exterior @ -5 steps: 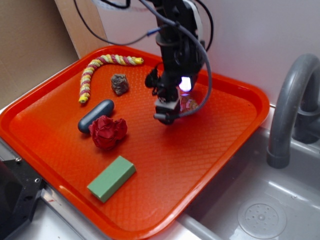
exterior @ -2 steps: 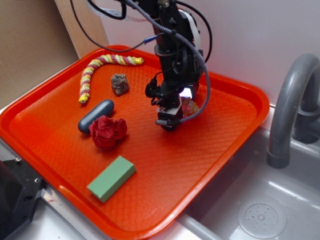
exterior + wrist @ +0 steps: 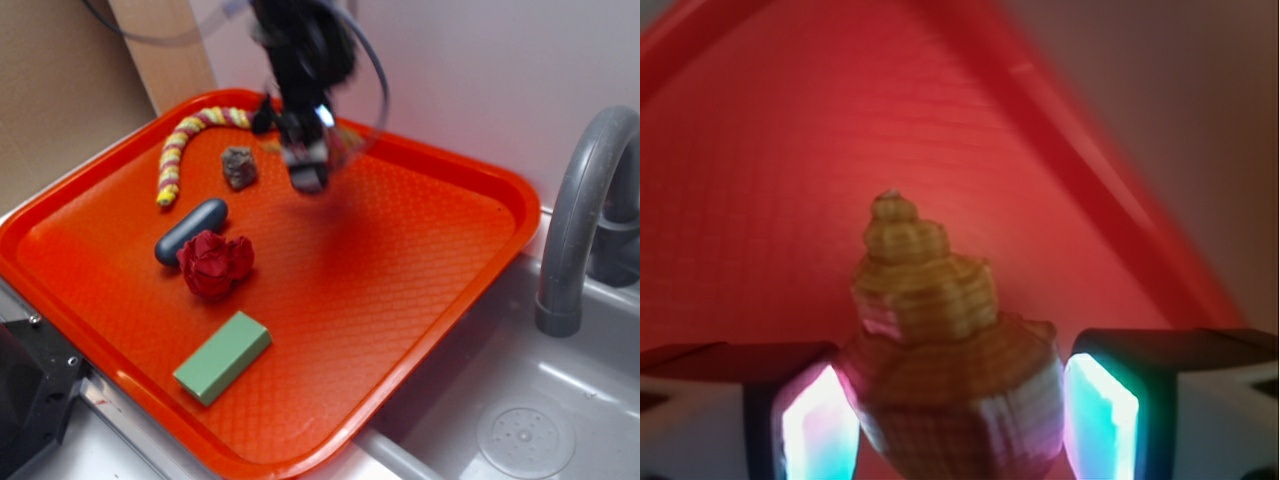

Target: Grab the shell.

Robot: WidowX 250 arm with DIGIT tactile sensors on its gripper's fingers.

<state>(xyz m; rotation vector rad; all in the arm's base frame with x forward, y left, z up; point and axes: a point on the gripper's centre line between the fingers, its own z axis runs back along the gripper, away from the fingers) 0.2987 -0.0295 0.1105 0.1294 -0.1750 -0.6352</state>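
Two lit pads [image 3: 818,425] of the gripper [image 3: 958,420] sat close on either side of the shell [image 3: 940,350], wide end between them, tip pointing away; jaws narrowed onto it, contact looked firm on the left, right side hard to tell. Ext. view was blurred: gripper [image 3: 308,170] hung above the tray [image 3: 430,300] near its back edge, just right of the rock [image 3: 238,167], shell barely visible there. Judged: grab basically done, shell apparently off the tray. Left: hold it steady. Rope [image 3: 190,145], grey capsule [image 3: 190,231], red wad [image 3: 215,264] & green block [image 3: 222,356] lay untouched toward the left & front edges.
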